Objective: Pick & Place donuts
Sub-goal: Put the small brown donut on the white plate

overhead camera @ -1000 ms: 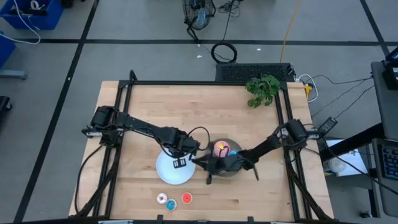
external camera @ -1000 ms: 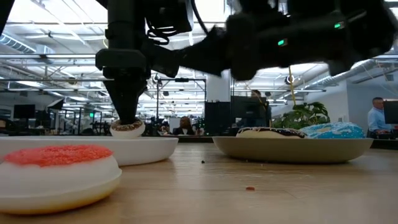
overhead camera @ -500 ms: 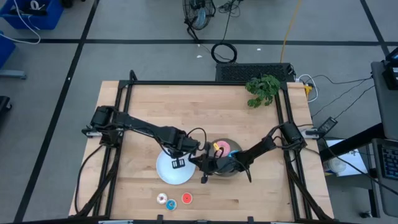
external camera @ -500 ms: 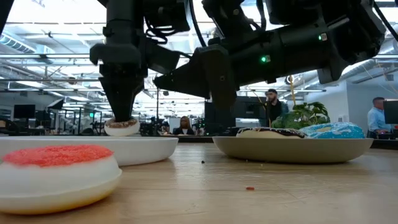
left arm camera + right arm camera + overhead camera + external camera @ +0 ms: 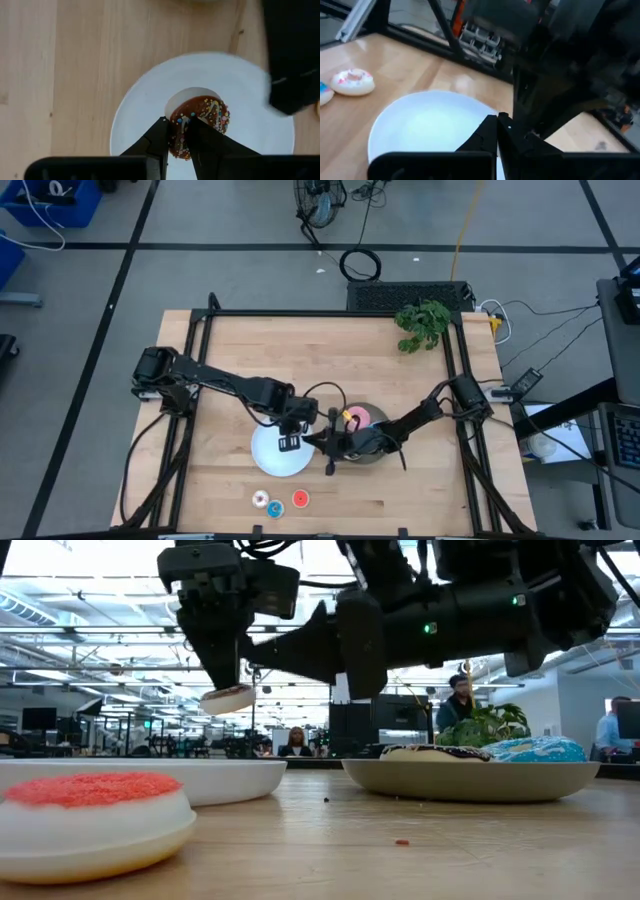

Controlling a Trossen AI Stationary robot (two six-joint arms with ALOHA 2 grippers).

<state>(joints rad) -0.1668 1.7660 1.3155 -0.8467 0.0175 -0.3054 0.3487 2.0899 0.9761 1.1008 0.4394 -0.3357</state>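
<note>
Chocolate-brown donut (image 5: 199, 120) with coloured sprinkles, white plate (image 5: 145, 105).

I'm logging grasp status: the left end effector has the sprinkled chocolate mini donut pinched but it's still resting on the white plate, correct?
Not quite. The left end effector does pinch the sprinkled chocolate mini donut, but the donut is lifted clear of the white plate, not resting on it. The low view shows it hanging in the air above the plate's rim.
</note>
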